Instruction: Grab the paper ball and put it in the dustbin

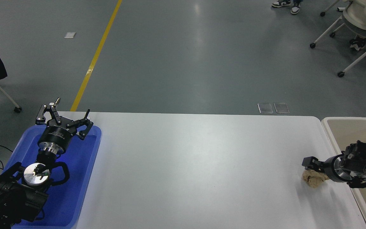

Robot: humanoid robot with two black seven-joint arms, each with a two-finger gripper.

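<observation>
Right end effector (pixel 310 163), black, comes in from the right edge and sits over the crumpled tan-brown paper ball (pixel 312 180), covering its far upper part. Only one finger (pixel 310 161) is visible, pointing left; can't tell if it's released, clenched or grasping the ball. Contact with the paper also unclear from this angle.

Ball lies on the white counter (pixel 202 165) at its right side, near the right edge, just beside the big rectangular beige-cream plastic dustbin (pixel 329 133). Dustbin stands off the counter's right end; the right arm's wrist crosses over its near-left rim.

Left end effector (pixel 63 120), black, fingers spread apart, holding nothing, parked over the far end of the shallow bright blue plastic tray (pixel 84 178) at the counter's left end.

Beyond the counter: grey floor with a yellow line (pixel 95 57), wheeled chairs (pixel 357 28) far right.
</observation>
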